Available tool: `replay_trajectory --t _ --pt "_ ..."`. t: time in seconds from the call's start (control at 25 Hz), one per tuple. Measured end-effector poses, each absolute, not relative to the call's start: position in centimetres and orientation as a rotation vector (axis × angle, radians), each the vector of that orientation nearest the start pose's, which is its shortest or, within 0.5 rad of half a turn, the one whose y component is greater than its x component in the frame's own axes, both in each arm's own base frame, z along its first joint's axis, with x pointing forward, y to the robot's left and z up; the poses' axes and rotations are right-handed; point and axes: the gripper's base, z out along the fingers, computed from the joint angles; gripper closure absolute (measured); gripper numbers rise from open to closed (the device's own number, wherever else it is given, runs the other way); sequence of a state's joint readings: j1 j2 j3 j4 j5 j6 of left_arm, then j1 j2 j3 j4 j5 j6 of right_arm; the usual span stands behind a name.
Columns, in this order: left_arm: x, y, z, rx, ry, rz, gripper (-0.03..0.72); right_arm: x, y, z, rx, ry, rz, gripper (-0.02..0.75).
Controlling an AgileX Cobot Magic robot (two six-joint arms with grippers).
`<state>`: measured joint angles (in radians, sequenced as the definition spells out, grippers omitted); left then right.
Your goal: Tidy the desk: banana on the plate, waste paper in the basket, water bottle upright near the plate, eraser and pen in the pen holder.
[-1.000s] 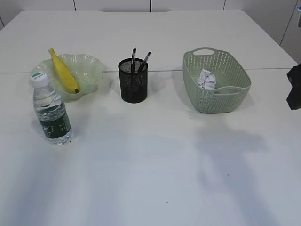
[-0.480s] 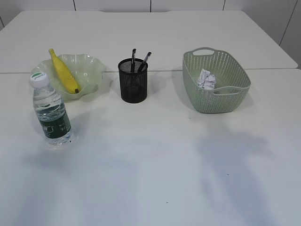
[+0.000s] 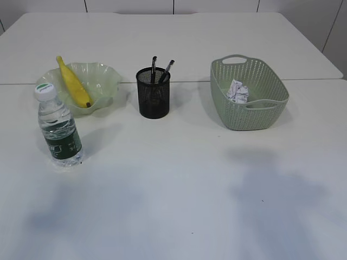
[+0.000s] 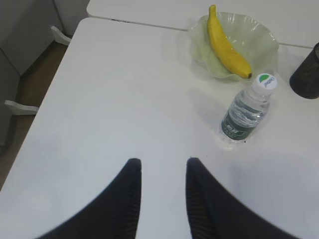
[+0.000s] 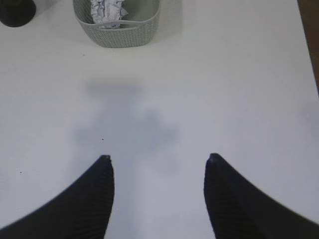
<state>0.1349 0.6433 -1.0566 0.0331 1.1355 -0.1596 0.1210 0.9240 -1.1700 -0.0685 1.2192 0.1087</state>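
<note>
The banana (image 3: 75,82) lies in the ruffled pale-green plate (image 3: 105,76) at the back left. The water bottle (image 3: 58,128) stands upright just in front of the plate. Two pens (image 3: 165,70) stick out of the black mesh pen holder (image 3: 153,95); the eraser is hidden. Crumpled waste paper (image 3: 237,91) sits inside the green basket (image 3: 260,116). In the left wrist view my left gripper (image 4: 163,162) is open and empty above bare desk, well short of the bottle (image 4: 245,110), banana (image 4: 227,45) and plate (image 4: 264,40). My right gripper (image 5: 157,158) hangs open and empty, far from the basket (image 5: 117,30) and paper (image 5: 107,11).
A seam crosses the white desk (image 3: 179,179) behind the objects. In the left wrist view the desk's left edge (image 4: 47,99) drops to the floor. The pen holder (image 5: 15,12) shows at the top left corner of the right wrist view.
The dark right arm at the exterior view's right edge has left the view. The arms' shadows on the desk have drifted toward the front. The objects have not moved.
</note>
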Motion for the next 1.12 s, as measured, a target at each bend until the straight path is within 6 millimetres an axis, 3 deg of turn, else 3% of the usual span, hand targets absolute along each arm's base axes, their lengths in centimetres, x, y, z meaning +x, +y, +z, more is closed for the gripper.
replay_trajectory --t 0.28,0.64,0.92,1.12 --pt "3.8 0.6 40.8 -0.324 2.173 -0.006 0.374 9.0 0.2 41.5 0.014 2.326 -0.008 0.309" --pt "-1.9 0.0 40.8 -0.294 2.002 0.024 0.346 3.9 -0.5 37.3 0.05 2.3 0.007 0.309" --pt "-2.6 -0.3 40.7 -0.264 1.981 0.018 0.26 0.1 -0.9 35.0 0.067 2.198 0.03 0.309" --pt "-2.6 -0.3 38.3 -0.264 2.018 0.018 0.253 -3.6 -1.4 34.1 0.071 2.044 0.053 0.309"
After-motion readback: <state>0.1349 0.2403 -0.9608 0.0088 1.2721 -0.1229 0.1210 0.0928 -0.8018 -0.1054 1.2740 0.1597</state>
